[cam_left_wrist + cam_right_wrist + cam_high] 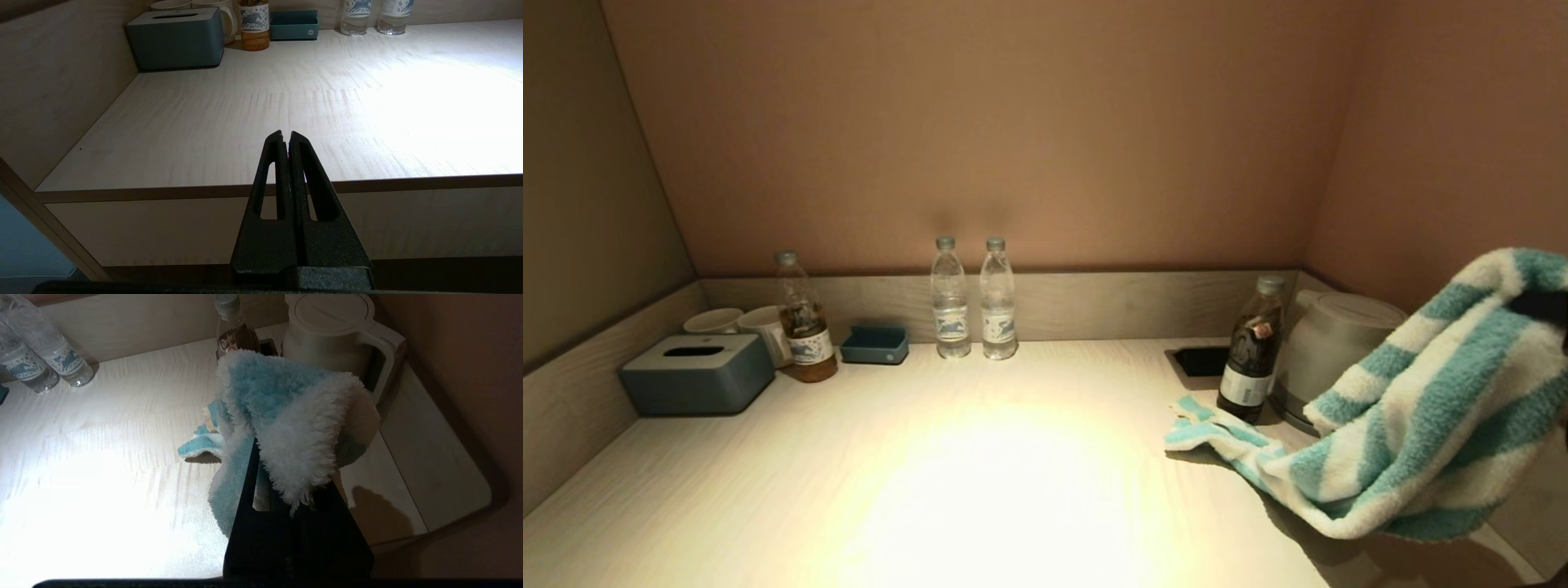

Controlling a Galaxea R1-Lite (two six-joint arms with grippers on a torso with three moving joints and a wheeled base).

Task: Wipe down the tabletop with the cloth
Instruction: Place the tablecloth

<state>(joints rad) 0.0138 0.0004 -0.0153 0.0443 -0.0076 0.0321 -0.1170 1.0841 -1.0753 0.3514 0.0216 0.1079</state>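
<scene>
The cloth (1421,408) is a fluffy teal-and-white striped towel. My right gripper (1543,306) is shut on its upper end and holds it above the tabletop's (980,474) right side, at the edge of the head view. The cloth's lower corner (1201,425) trails on the tabletop beside the dark bottle. In the right wrist view the cloth (286,412) drapes over the fingers (249,486) and hides their tips. My left gripper (287,136) is shut and empty, parked off the table's front edge, out of the head view.
A dark bottle (1250,359) and a white kettle (1331,343) stand at the right rear by a black recess (1201,359). Two water bottles (972,298) stand at the back centre. A tea bottle (805,331), blue tray (876,345), two cups (739,322) and tissue box (698,371) stand back left.
</scene>
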